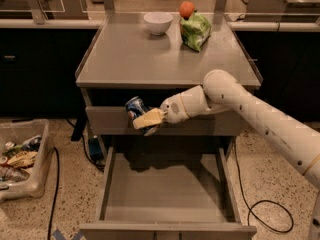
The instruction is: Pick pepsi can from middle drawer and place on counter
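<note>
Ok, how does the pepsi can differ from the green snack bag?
The pepsi can is blue and looks smaller; the snack bag is green and crinkled. The can hangs tilted in the claw, above the open middle drawer; the bag rests on the counter. Neither is in the drawer.

**Dim, warm light from overhead**

Soft light from above gives the counter (150, 59) a dull, even sheen. The gripper (145, 120), at centre and clasping the pepsi can (134, 105), throws a broad dark shadow toward 6 o'clock, onto the back of the middle drawer (165, 199). The bench fronts (40, 69) at 9 and 3 o'clock sink almost to black.
</note>
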`<state>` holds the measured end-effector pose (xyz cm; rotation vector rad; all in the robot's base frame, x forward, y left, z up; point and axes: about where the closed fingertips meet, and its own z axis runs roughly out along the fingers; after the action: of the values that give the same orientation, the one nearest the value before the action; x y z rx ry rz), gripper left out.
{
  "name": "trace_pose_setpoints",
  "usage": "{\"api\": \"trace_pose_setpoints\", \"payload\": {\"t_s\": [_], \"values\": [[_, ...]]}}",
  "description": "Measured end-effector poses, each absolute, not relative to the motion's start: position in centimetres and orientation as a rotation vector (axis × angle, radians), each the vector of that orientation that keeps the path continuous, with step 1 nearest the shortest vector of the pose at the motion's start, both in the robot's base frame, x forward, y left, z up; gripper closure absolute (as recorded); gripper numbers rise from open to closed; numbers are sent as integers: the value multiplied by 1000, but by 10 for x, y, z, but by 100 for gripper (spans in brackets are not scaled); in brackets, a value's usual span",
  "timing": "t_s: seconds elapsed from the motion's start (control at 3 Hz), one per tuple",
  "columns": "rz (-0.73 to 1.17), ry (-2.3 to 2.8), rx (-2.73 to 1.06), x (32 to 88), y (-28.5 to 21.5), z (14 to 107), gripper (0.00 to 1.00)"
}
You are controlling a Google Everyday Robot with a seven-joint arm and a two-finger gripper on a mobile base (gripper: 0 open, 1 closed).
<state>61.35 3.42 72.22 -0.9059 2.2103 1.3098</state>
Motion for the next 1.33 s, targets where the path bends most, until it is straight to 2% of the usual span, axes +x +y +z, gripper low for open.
{"api": "trace_pose_setpoints", "payload": {"t_s": [0.67, 1.33], "values": [[1447, 2159, -872, 661, 39, 827, 100], [1477, 2084, -843, 718, 47, 887, 100]]}}
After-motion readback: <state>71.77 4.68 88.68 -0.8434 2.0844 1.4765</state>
